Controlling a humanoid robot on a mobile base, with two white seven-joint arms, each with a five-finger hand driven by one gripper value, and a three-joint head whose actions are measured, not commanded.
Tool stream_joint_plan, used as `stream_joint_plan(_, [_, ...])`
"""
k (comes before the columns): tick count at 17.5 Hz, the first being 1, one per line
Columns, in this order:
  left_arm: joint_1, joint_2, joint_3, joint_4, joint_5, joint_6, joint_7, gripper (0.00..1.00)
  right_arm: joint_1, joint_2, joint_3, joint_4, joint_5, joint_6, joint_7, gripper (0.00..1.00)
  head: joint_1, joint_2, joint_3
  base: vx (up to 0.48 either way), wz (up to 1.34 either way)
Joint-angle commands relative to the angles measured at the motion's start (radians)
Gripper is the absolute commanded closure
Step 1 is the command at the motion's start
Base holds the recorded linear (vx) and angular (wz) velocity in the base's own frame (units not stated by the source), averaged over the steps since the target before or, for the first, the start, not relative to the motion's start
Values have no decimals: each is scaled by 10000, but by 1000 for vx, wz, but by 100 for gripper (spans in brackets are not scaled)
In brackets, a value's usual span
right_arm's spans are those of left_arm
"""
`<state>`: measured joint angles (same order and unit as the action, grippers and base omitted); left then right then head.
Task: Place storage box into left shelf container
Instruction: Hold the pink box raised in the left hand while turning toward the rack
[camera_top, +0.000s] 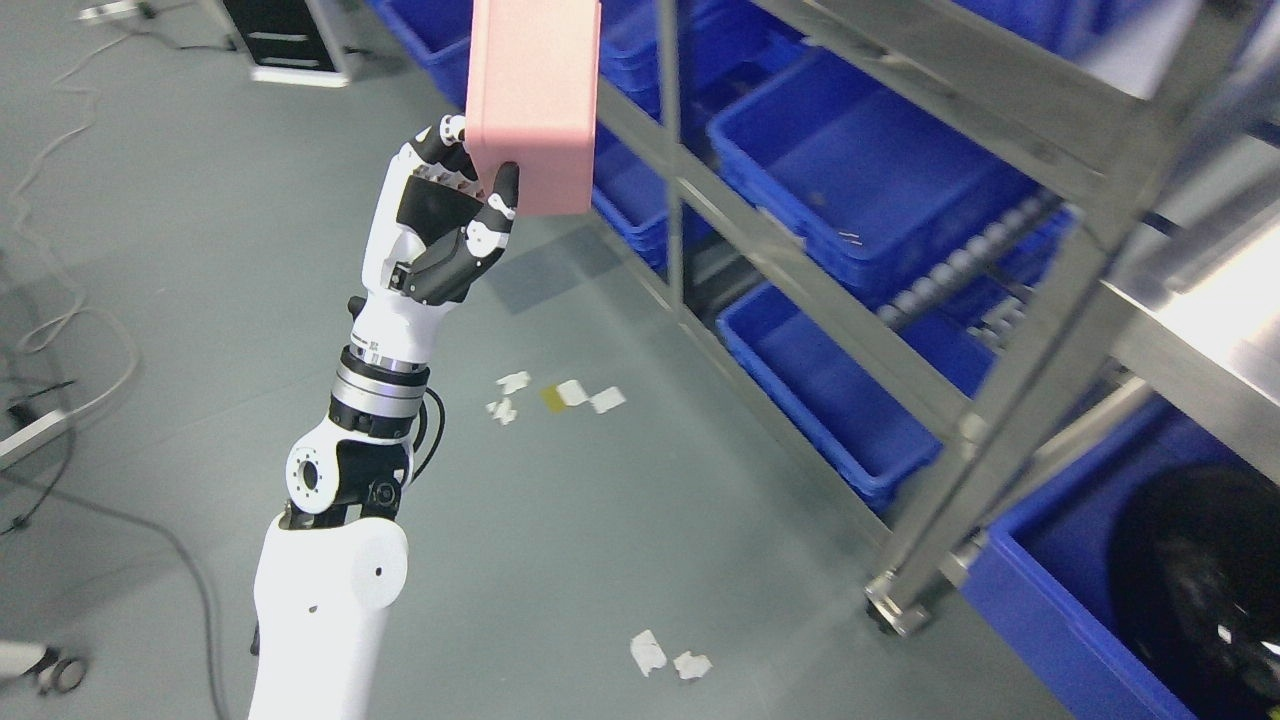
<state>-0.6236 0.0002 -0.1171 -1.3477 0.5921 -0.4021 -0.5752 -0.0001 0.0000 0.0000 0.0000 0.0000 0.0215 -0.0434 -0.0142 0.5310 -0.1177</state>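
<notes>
Pink storage box (533, 100) held high in the left hand (455, 215), thumb across its near face and fingers curled behind; top of box cut off by the frame edge. It hangs over open floor, just left of the metal shelf upright (670, 150), not yet above any blue container (860, 180). Risks: grip sits only on the lower corner, so the box may pivot or slip; swinging right could knock it against the upright. Right hand not visible.
</notes>
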Motion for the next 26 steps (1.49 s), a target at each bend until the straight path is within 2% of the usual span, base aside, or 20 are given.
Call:
stream_joint_plan(1, [1034, 172, -516, -1171, 153, -198, -31, 100, 124, -175, -46, -175, 15, 0, 5, 0, 0, 0, 0, 241, 1183])
stream_joint_plan(9, [1342, 172, -302, -1249, 153, -259, -31, 100, 124, -175, -46, -175, 15, 0, 5, 0, 0, 3, 0, 327, 905])
stream_joint_plan(26, [1327, 172, -163, -1249, 153, -167, -16, 100, 124, -175, -46, -175, 15, 0, 5, 0, 0, 2, 0, 497, 214])
